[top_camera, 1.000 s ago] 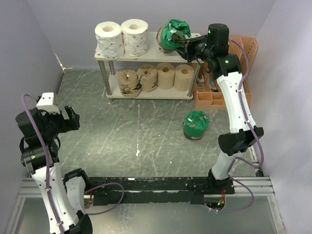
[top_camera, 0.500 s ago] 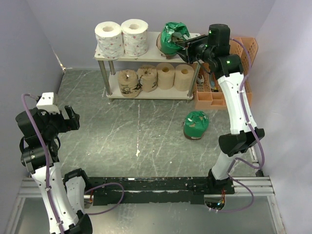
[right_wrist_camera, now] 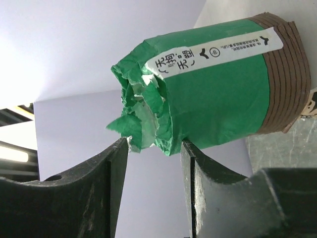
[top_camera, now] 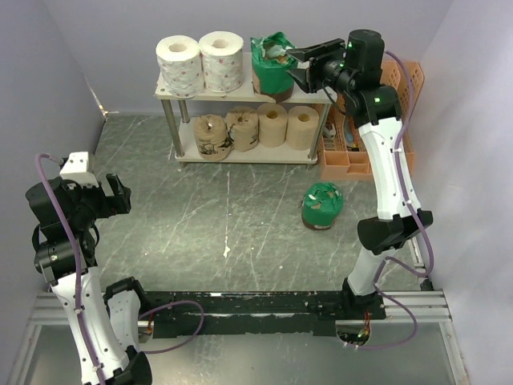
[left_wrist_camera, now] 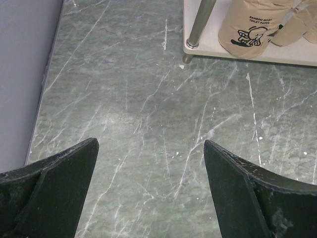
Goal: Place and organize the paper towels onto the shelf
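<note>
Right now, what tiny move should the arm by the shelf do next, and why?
Probably draw the right gripper straight back from the green-wrapped roll. That roll stands upright on the shelf, on its top board. The jaws are apart, and only its crumpled wrap sits between the fingertips. Another green roll waits on the table.

Orange perforated file rack (top_camera: 341, 167) stands at the table's far right, close to the right wall, with small dark items in its front compartments, too small to identify. Grey-green marbled tabletop (top_camera: 240, 208) with white streaks spreads left of and nearer than the rack. Pale lilac walls (top_camera: 120, 24) rise behind and beside the rack.
</note>
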Motion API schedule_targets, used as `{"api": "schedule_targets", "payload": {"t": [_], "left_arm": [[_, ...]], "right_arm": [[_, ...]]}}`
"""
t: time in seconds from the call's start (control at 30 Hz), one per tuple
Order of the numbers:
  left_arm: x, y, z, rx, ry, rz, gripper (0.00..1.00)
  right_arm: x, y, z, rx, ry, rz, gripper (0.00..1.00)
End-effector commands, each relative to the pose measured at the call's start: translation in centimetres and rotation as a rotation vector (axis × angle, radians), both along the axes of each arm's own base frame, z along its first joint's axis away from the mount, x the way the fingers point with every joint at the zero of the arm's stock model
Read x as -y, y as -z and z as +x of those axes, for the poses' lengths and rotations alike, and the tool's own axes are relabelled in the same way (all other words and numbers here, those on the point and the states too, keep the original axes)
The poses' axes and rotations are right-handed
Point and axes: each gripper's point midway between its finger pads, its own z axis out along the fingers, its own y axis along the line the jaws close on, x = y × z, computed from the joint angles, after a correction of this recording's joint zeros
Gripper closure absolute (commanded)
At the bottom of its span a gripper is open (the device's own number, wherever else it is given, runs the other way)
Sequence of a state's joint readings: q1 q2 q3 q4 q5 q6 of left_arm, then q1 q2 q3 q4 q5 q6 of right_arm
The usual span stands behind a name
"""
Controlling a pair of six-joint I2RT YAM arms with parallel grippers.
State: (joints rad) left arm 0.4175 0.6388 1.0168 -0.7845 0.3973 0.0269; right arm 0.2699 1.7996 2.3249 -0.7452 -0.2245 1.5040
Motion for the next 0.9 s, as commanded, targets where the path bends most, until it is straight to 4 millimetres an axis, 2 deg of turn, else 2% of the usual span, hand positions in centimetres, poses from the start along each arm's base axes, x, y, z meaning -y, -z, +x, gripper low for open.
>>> {"api": "schedule_targets", "payload": {"t": [0.0,0.2,0.3,0.43,0.63,0.7,0.77,0.83,0.87], "left_arm": [[-0.1,-0.6,0.3,0.031,0.007,0.013,0.02],[-0.1,-0.6,0.2,0.032,0.003,0.014,0.02],[-0.2,-0.6,0.2,0.031,0.003,0.014,0.02],[-0.2,-0.6,0.2,0.031,0.002,0.014,0.02],[-0.2,-0.6,0.3,0.029,-0.001,0.014,0.02],[-0.3,-0.5,0.3,0.029,-0.001,0.014,0.02],[-0.3,-0.5,0.3,0.028,-0.003,0.013,0.02],[-0.2,-0.6,0.3,0.030,-0.001,0.013,0.02],[-0.2,-0.6,0.2,0.030,0.001,0.013,0.02]], "right_arm": [[-1.2,0.2,1.2,0.024,-0.029,0.005,0.52],[-1.0,1.6,2.9,0.042,0.018,-0.036,0.37],[-1.8,2.4,3.6,0.038,-0.008,-0.030,0.29],[-3.6,3.4,4.1,0.029,-0.047,-0.024,0.27],[-4.7,2.3,4.2,0.068,-0.060,-0.024,0.26],[-4.0,0.6,3.5,0.111,-0.039,-0.060,0.23],[-2.4,-0.8,2.0,0.179,0.016,-0.160,0.15],[-0.1,-1.4,-0.4,0.248,0.089,-0.302,0.03],[0.9,-1.7,-2.3,0.294,0.118,-0.370,0.00]]}}
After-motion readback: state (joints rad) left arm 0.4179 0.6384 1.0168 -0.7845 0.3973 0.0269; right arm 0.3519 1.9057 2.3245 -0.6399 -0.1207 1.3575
